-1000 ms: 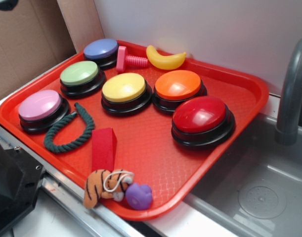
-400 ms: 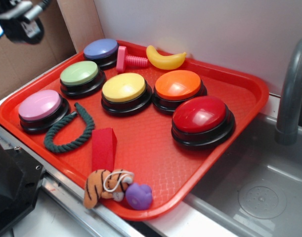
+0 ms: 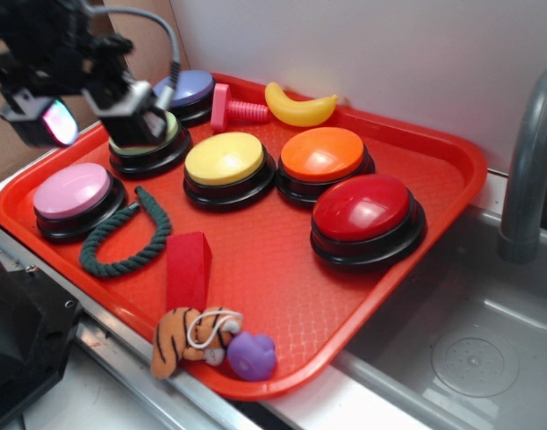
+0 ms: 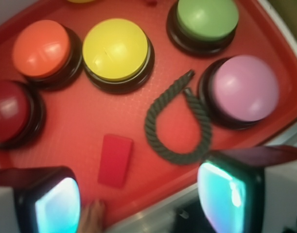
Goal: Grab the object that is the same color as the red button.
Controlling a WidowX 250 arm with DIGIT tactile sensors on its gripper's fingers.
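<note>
Six dome buttons (image 3: pixel 225 159) on one tray (image 3: pixel 452 152) — plus one wedge (image 3: pixel 189 267), rope (image 3: pixel 121 240), bolt (image 3: pixel 235 108), banana (image 3: pixel 298 106).

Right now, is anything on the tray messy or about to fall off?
Mostly tidy. The one odd spot is the toy tiger at the near edge of the red tray: it hangs partly over the rim, beside a small purple toy. The buttons sit upright, and the red block lies flat on the tray.
</note>
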